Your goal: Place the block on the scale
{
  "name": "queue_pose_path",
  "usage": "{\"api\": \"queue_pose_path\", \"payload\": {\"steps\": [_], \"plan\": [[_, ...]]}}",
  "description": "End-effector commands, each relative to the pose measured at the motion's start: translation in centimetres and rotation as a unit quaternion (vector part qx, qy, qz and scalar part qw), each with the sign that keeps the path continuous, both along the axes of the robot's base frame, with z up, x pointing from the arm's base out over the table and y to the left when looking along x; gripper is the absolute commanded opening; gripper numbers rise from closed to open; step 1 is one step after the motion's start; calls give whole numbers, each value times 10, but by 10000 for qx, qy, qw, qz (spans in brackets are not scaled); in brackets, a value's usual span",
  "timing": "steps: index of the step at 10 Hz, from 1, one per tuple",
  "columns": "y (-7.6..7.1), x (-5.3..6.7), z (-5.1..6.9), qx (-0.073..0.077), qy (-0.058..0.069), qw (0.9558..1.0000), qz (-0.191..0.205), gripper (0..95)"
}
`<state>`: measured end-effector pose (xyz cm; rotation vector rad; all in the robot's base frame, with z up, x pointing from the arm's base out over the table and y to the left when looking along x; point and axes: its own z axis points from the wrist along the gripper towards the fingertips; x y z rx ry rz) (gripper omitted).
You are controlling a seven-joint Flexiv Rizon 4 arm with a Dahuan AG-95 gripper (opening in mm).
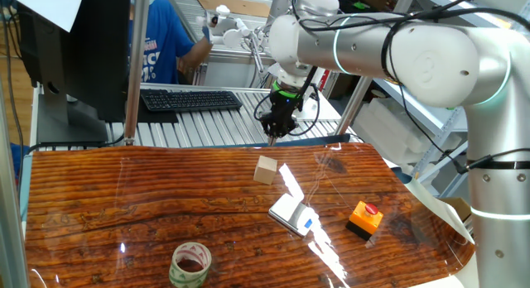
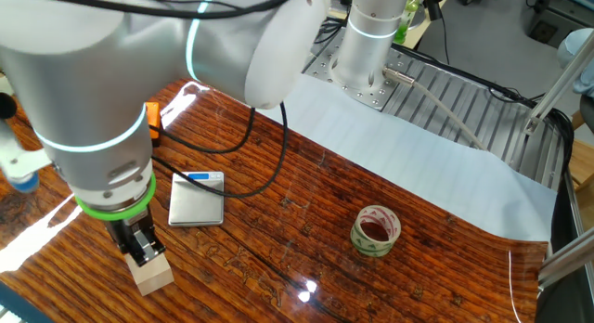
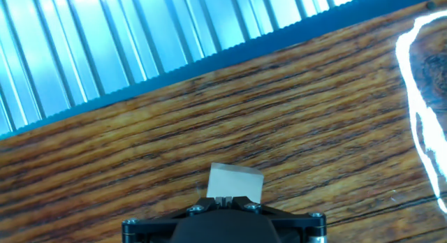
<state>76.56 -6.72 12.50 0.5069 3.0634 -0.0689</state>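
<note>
While apart, block [image 1: 266, 170], scale [image 1: 291, 213].

The worktop [image 1: 149, 205] shows dark reddish-brown wood grain with wavy streaks. The block [image 1: 266, 170] is pale tan and plain. The scale [image 1: 293, 213] is silver-white with a small blue mark. The button box [image 1: 364, 219] is orange and black, topped red. The tape roll [image 1: 191, 264] is greenish-cream with a reddish inside.

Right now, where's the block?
On the table, the block sits up-left of the scale in one fixed view, apart from it, with the gripper above it.
</note>
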Motion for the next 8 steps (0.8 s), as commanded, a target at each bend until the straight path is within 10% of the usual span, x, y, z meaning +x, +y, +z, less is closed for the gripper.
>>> {"api": "queue_pose_path", "payload": {"steps": [1, 6, 8], "plan": [[-5, 1, -3, 14, 22, 10000, -13, 0], [-14, 4, -28, 32, -22, 10000, -45, 0], [-14, 3, -29, 38, -14, 9999, -107, 190]]}}
